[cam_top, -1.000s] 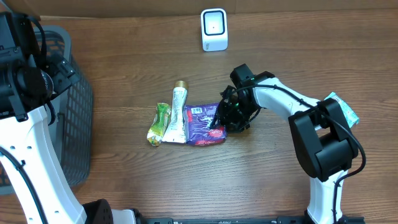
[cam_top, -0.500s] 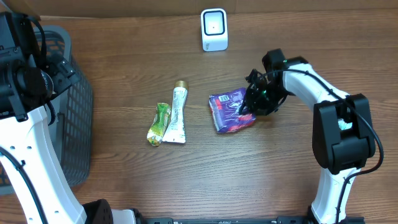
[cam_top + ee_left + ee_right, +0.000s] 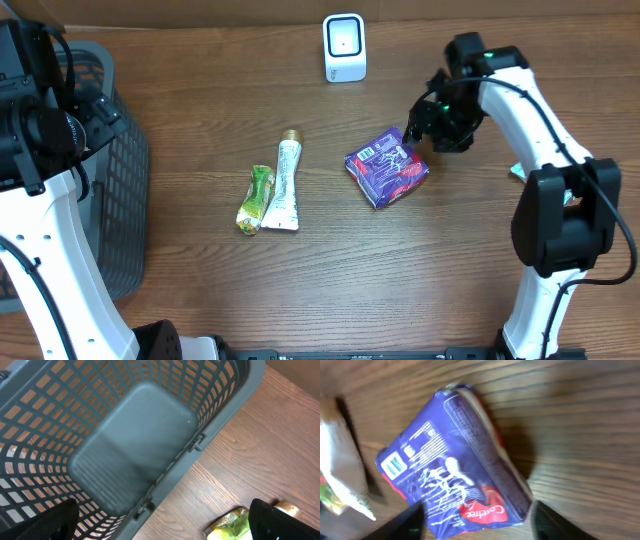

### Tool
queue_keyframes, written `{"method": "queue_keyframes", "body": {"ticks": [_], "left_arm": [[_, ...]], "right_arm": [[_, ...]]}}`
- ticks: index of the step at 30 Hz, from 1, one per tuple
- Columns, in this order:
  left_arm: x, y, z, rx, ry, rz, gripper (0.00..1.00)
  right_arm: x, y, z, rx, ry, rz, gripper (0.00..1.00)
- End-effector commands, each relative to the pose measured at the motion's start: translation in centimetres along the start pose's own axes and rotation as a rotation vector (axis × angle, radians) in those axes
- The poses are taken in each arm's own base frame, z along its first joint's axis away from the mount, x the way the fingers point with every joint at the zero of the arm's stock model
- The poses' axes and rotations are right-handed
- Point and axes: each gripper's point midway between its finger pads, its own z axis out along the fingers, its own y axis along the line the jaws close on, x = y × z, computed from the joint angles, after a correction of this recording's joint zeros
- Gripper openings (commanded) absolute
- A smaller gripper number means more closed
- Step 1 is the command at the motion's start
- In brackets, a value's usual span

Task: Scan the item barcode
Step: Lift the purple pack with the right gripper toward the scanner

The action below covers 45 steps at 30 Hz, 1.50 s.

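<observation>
Surface: brown wood-grain table (image 3: pixel 200 300), planks running L-R. Tan strip (image 3: pixel 200 12) along the far edge, can't tell what it is. Rest of the room isn't in shot.

Task item: purple pkt (image 3: pixel 388 167) lies flat on the table, right of centre and turned at an angle. White print side is up. R wrist cam shows a small label patch near one corner, and it's clear enough to see as a barcode.

White scanner (image 3: pixel 345 47) stands upright at the far edge, centre, well apart from the pkt.

R gripper (image 3: pixel 428 118) hangs just by the pkt's far-right corner. Fingers are spread in the wrist cam, one at each side of frame with the pkt below them, so no grip on it.

L gripper (image 3: pixel 162 515) is wide apart and holds nothing, hanging over the grey mesh basket (image 3: pixel 125 455) at the table's L edge.

Other stuff: white tube (image 3: pixel 286 185) w/ gold cap and green pkt (image 3: pixel 256 198) lie touching side by side, left of the purple pkt and apart from it.

In the way: R arm's white links cross the table's right side, above and to the right of the pkt.
</observation>
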Motion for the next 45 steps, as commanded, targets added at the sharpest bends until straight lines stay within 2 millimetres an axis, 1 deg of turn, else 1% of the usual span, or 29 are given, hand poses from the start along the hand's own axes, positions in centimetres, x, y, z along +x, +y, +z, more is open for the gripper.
{"method": "queue_keyframes", "body": {"ticks": [1,4,5,9,12,15,20,25,28,30,31,33,34,36,38,40,43,45], "left_arm": [[0.0,0.0,0.3,-0.004,0.006,-0.022,0.99],[0.0,0.0,0.3,-0.004,0.006,-0.022,0.99],[0.0,0.0,0.3,-0.004,0.006,-0.022,0.99],[0.0,0.0,0.2,-0.004,0.006,-0.022,1.00],[0.0,0.0,0.3,-0.004,0.006,-0.022,1.00],[0.0,0.0,0.2,-0.004,0.006,-0.022,1.00],[0.0,0.0,0.2,-0.004,0.006,-0.022,0.99],[0.0,0.0,0.2,-0.004,0.006,-0.022,0.99],[0.0,0.0,0.2,-0.004,0.006,-0.022,1.00],[0.0,0.0,0.3,-0.004,0.006,-0.022,1.00],[0.0,0.0,0.2,-0.004,0.006,-0.022,0.99],[0.0,0.0,0.2,-0.004,0.006,-0.022,0.99],[0.0,0.0,0.2,-0.004,0.006,-0.022,1.00],[0.0,0.0,0.2,-0.004,0.006,-0.022,1.00],[0.0,0.0,0.2,-0.004,0.006,-0.022,0.99],[0.0,0.0,0.2,-0.004,0.006,-0.022,1.00],[0.0,0.0,0.2,-0.004,0.006,-0.022,1.00],[0.0,0.0,0.3,-0.004,0.006,-0.022,1.00]], "right_arm": [[0.1,-0.1,-0.9,-0.057,-0.015,0.004,0.84],[0.7,1.3,0.0,-0.229,0.005,-0.125,0.86],[0.9,1.3,0.4,-0.263,0.008,-0.139,0.86],[0.7,-0.8,2.2,-0.291,-0.016,-0.112,0.82],[0.2,-1.9,3.2,-0.349,-0.061,-0.114,0.82],[0.2,-2.6,3.8,-0.397,-0.087,-0.115,0.82],[1.5,-1.1,4.0,-0.545,-0.088,-0.201,0.84],[2.8,0.9,5.5,-0.607,-0.061,-0.228,0.81],[3.1,1.6,6.5,-0.616,-0.051,-0.201,0.73],[3.2,2.0,7.0,-0.618,-0.049,-0.184,0.64],[3.2,2.0,7.1,-0.619,-0.049,-0.180,0.56],[3.1,2.1,7.1,-0.621,-0.050,-0.165,0.37],[3.0,2.1,7.1,-0.622,-0.050,-0.154,0.32],[2.8,2.2,6.8,-0.638,-0.054,-0.143,0.26],[2.6,2.3,6.2,-0.674,-0.057,-0.141,0.26],[2.4,2.4,5.4,-0.697,-0.066,-0.136,0.19],[2.0,2.3,3.6,-0.703,-0.087,-0.129,0.14],[1.7,2.6,1.5,-0.704,-0.123,-0.150,0.12]]}}
